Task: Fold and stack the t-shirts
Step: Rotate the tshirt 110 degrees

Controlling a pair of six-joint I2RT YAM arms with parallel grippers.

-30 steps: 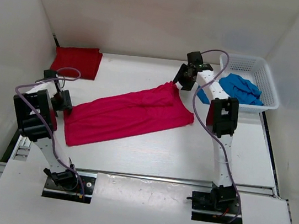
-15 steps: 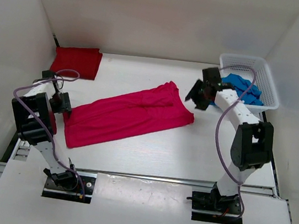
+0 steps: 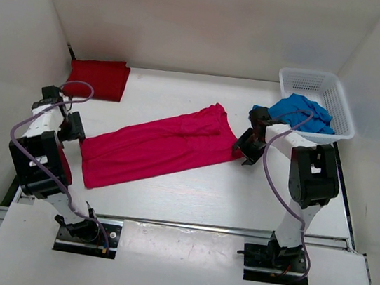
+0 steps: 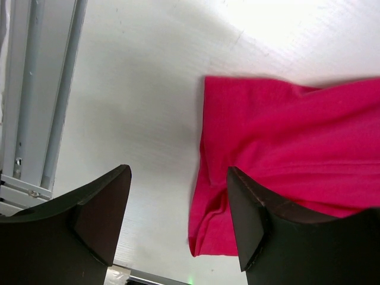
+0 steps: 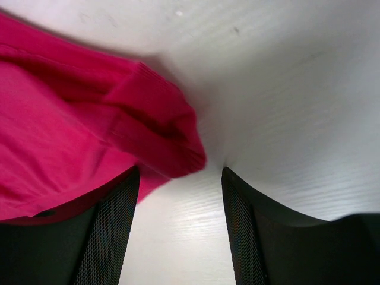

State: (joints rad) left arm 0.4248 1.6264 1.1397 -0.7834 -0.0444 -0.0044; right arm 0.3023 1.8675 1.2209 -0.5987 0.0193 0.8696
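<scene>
Hovering empty with fingers apart, the left hand is beside the left corner of the bright pink-magenta fabric t-shirt; the right hand, likewise apart, is over its right sleeve. That shirt lies spread mid-frame on the white desk.

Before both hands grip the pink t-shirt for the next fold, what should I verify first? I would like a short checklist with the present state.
1. Left hand open, empty: ok.
2. Right hand open, empty: ok.
3. Left hand over the left edge of the pink t-shirt: ok.
4. Right hand at its sleeve: ok.
5. Pink t-shirt smooth: not ok, sleeve bunched.
6. Dark red t-shirt folded, apart from the pink one: ok.
</scene>
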